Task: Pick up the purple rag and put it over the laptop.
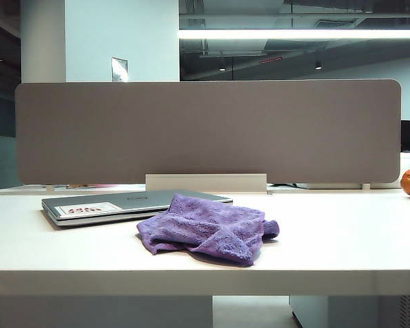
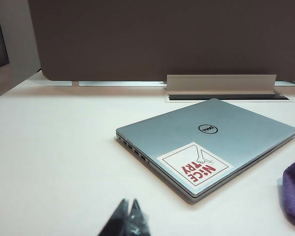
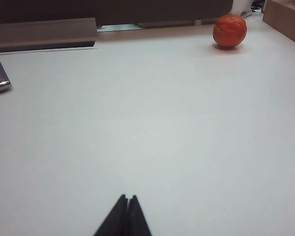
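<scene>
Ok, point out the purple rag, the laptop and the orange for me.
purple rag (image 1: 208, 227), exterior view, middle of the crumpled cloth.
laptop (image 2: 206, 142), left wrist view, middle of the closed lid.
orange (image 3: 229, 30), right wrist view, centre of the fruit.

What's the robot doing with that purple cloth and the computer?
Nothing is being handled yet. The purple rag lies crumpled on the white table, in front of the closed laptop, which lies flat with a red-lettered sticker on its lid. The left gripper and the right gripper are both shut and empty, hanging above bare table, away from the rag. An orange fruit sits off to the right.
</scene>
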### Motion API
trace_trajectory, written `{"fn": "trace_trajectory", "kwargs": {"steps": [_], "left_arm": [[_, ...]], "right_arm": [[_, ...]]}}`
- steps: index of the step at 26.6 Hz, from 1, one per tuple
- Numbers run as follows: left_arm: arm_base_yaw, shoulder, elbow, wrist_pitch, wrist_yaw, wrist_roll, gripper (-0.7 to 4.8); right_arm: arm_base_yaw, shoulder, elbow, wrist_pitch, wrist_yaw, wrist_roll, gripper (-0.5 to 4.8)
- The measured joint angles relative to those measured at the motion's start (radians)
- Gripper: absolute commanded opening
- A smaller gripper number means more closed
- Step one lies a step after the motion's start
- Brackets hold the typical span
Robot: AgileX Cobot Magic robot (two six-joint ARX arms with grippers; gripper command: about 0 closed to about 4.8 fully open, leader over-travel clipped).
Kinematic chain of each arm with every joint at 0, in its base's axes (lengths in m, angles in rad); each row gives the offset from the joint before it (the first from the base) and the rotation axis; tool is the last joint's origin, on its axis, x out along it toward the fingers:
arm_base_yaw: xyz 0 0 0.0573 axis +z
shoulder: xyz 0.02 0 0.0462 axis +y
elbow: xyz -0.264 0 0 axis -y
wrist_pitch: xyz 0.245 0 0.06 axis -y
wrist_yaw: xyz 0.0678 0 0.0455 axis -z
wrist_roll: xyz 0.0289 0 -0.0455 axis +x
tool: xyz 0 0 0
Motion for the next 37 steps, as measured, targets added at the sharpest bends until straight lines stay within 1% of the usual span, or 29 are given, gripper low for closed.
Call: {"fn": "trace_trajectory", "kwargs": {"steps": [25,30,34,36,37], "left_arm": [[0.0,0.0,0.0,0.0,0.0,0.0,-0.06],[0.0,0.0,0.0,0.0,0.0,-0.042,-0.06],[0.0,0.0,0.0,0.0,0.0,-0.045,-0.06],[0.0,0.0,0.0,0.0,0.0,-0.045,-0.06],[0.0,0.0,0.0,0.0,0.0,-0.045,-0.06]], "right_arm": [[0.0,0.0,0.0,0.0,0.0,0.0,0.22],[0.0,0.0,0.0,0.0,-0.001,0.0,0.22],[0.0,0.0,0.0,0.0,-0.067,0.0,0.22],[0.0,0.0,0.0,0.0,-0.137,0.0,0.22],[0.0,0.0,0.0,0.0,-0.201,0.0,0.22]]}}
